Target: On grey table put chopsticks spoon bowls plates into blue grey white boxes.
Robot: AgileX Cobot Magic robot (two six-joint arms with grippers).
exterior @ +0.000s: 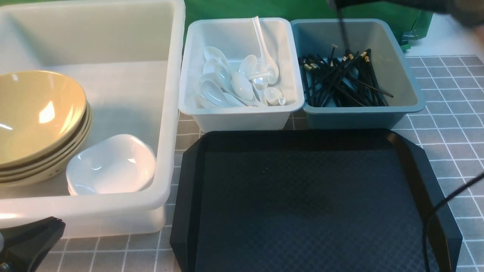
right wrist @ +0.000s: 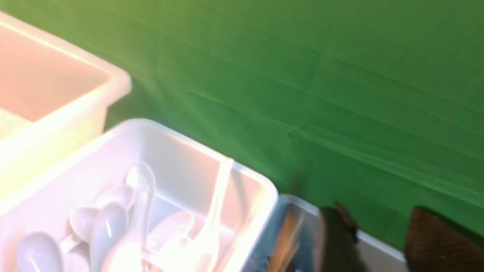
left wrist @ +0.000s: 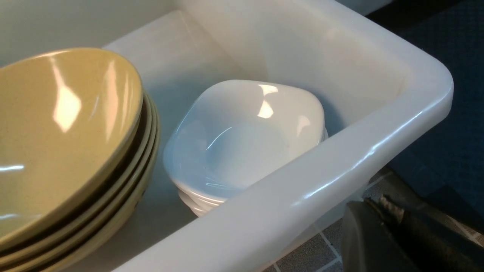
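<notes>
Several tan bowls (exterior: pixel 36 117) sit stacked in the large translucent tub (exterior: pixel 166 113), with stacked white plates (exterior: pixel 113 164) beside them; both also show in the left wrist view, bowls (left wrist: pixel 64 132) and plates (left wrist: pixel 242 136). White spoons (exterior: pixel 234 81) fill the small white box (exterior: pixel 242 117). Black chopsticks (exterior: pixel 340 81) lie in the blue-grey box (exterior: pixel 401 79). My left gripper (left wrist: pixel 378 206) is shut and empty, low outside the tub's near corner. My right gripper (right wrist: pixel 382 234) is open, blurred, above the blue-grey box's far rim. A thin dark blurred streak (exterior: pixel 342 30) hangs below it.
An empty black diamond-textured tray (exterior: pixel 302 204) lies in front of the two small boxes on the grey tiled table (exterior: pixel 450 124). A green backdrop (right wrist: pixel 302 75) stands behind the boxes. A black cable (exterior: pixel 435 211) crosses the tray's right edge.
</notes>
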